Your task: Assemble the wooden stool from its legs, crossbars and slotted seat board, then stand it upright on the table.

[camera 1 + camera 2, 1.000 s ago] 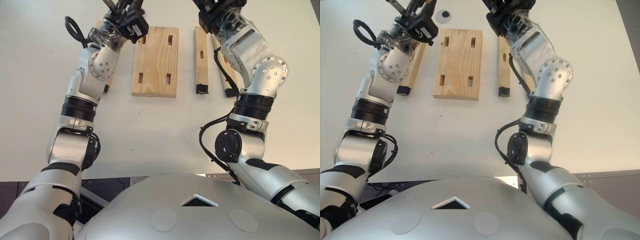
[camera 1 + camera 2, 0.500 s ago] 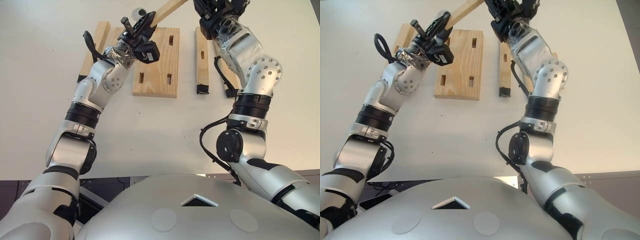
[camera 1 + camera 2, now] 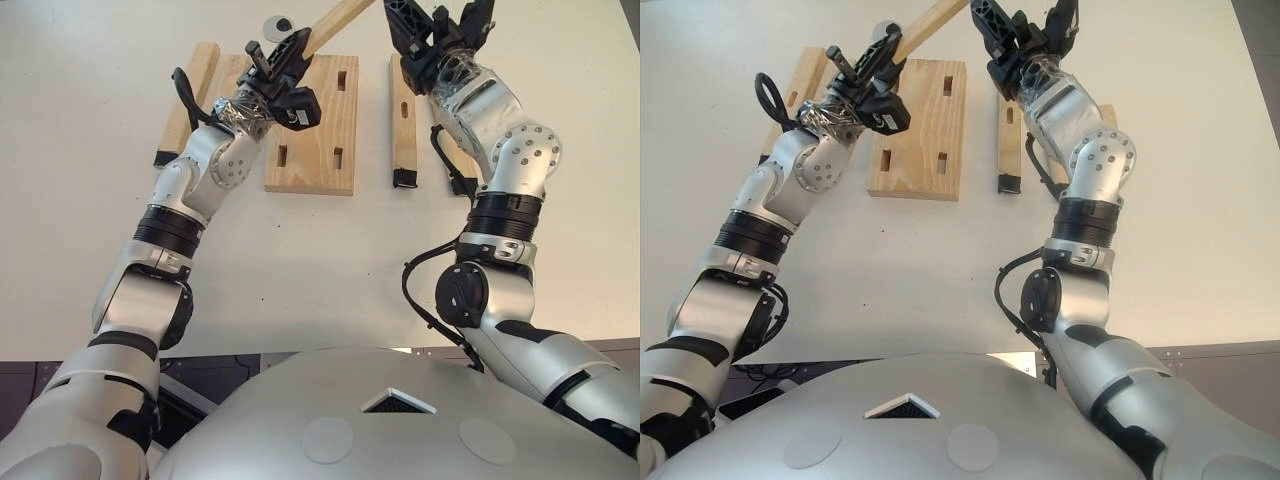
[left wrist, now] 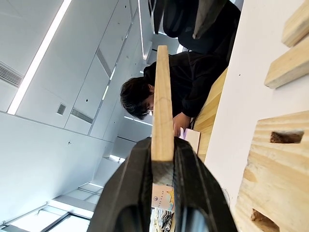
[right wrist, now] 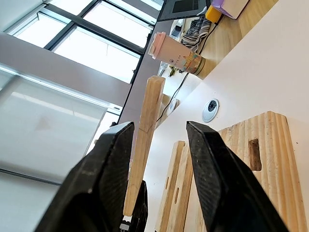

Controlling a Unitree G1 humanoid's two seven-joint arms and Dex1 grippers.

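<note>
Two arms were shown, the left arm [image 3: 190, 190] and the right arm [image 3: 505, 160], cased in silver-grey shells with black bands at the joints. Round joint caps [image 3: 537, 150] were ringed with small screws. Black cables [image 3: 418, 285] were looped alongside. The left gripper [image 3: 282, 45] and the right gripper [image 3: 440, 20] were black.

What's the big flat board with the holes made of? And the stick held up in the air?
The board looks like pale bare wood, probably unpainted: long grain lines run along it. The stick seems the same light wood, with a matt, raw-looking surface.
</note>
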